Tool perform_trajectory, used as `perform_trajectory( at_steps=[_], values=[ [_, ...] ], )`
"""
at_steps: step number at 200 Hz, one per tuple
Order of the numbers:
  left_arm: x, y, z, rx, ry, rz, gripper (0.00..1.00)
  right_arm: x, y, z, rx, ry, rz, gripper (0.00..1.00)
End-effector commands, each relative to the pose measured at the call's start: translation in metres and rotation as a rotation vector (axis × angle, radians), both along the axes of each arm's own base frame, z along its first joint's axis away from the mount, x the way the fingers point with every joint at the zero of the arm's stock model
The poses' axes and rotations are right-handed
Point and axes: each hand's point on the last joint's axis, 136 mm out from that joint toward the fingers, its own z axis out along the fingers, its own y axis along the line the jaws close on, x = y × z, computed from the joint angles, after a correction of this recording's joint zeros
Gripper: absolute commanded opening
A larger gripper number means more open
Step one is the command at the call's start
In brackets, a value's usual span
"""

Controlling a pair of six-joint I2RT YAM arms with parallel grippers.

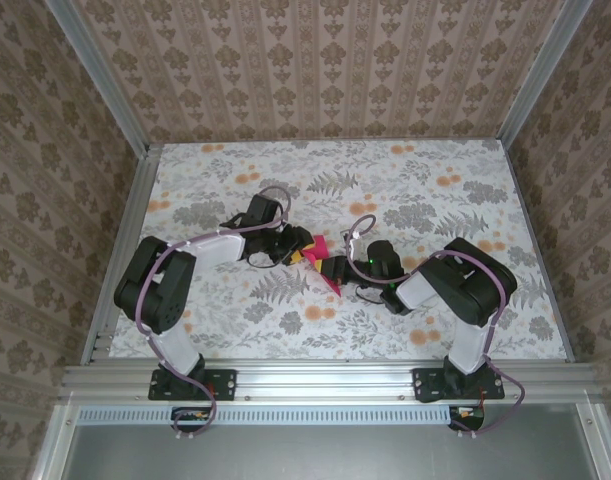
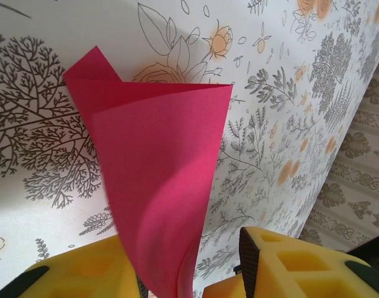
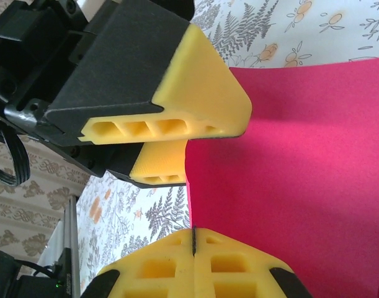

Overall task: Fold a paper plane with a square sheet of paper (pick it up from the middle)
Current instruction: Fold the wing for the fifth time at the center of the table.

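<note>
Yellow foam fingers (image 3: 152, 273) of the right gripper (image 3: 194, 234), moulded with square hollows, sit closest in the right wrist view. They are pressed together along a thin dark seam, pinching an edge of the sheet (image 3: 301, 174). Just beyond, the left gripper (image 2: 186, 251) faces it from the other side. Its wedge-shaped fingers, yellow foam on black backing, stand apart and straddle the sheet, and in its own view a strip of cloth (image 2: 221, 257) shows between the paper and one finger. That gripper's upper finger covers part of the sheet in the right wrist view. From above, both black gripper heads hide most of it, leaving a few pink slivers and a pointed tip near mid-table. Around them: table (image 1: 415, 325) under the white cloth, printed with grey ferns and orange blossoms; aluminium rails (image 1: 325, 378) along the near edge and up the corners; walls (image 1: 325, 70) in beige damask-striped paper; left arm (image 1: 155, 285) and right arm (image 1: 465, 285), black and white, each trailed by a lilac cable (image 1: 142, 305). Sheet: bright magenta-pink, matte, unprinted, positioned between the two grippers. Seen from the left wrist it is doubled over itself, with one straight crisp edge across the top and a second corner peeking out behind. A soft curl shades darker as the paper narrows toward the fingers.
</note>
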Motion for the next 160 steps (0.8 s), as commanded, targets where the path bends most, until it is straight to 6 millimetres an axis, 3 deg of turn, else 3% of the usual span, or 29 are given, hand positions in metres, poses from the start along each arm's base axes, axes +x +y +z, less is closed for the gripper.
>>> perform_trajectory(
  at_steps=[1,66,101,123,160],
  values=[
    [-0.01,0.004,-0.007,0.025,0.066,0.024,0.41,0.003,0.003,0.007,-0.011,-0.084,0.036,0.0],
    [-0.011,0.005,-0.007,0.031,0.088,0.061,0.2,0.003,0.001,0.007,-0.043,-0.147,0.062,0.03],
    [-0.01,0.005,-0.007,0.028,0.103,0.083,0.14,0.0,-0.001,0.005,-0.072,-0.182,0.075,0.06],
    [-0.012,0.006,-0.008,0.032,0.117,0.096,0.13,-0.002,-0.005,0.006,-0.11,-0.22,0.073,0.14],
    [-0.011,0.009,-0.007,0.037,0.116,0.114,0.17,-0.001,-0.014,0.005,-0.203,-0.261,0.057,0.37]
  ],
)
